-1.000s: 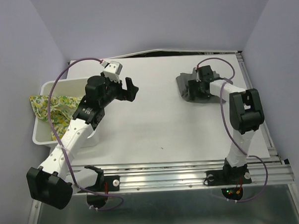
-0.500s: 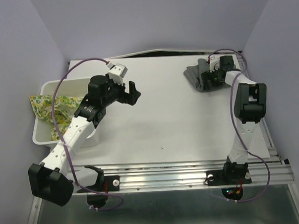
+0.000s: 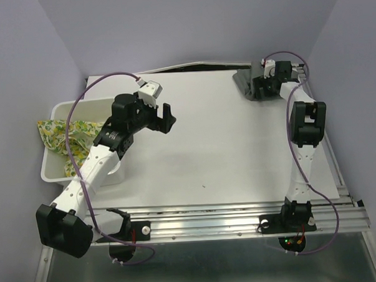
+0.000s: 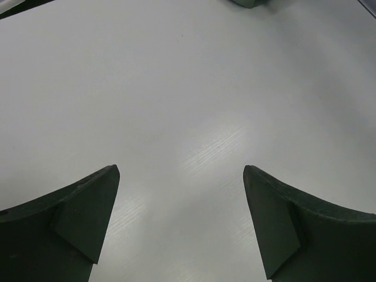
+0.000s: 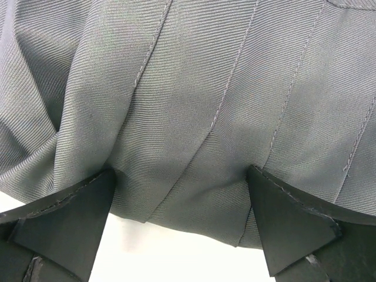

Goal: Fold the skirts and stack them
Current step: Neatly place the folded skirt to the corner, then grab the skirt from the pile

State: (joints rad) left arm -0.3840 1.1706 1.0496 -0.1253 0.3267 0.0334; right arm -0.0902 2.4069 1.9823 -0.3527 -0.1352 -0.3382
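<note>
Seen from above, the grey skirt (image 3: 245,83) in the far right corner lay half under the right gripper (image 3: 260,88). It was too small there to tell whether the fingers touched it. In the right wrist view the cloth (image 5: 194,106) ran off the top and both sides, so its outline was lost. The left wrist view caught only a grey sliver (image 4: 249,2), cut by the top edge. The left arm (image 3: 92,167) and its cable (image 3: 107,75) covered part of the lemon-print skirt (image 3: 53,129) and the basket's (image 3: 74,106) far right corner.
</note>
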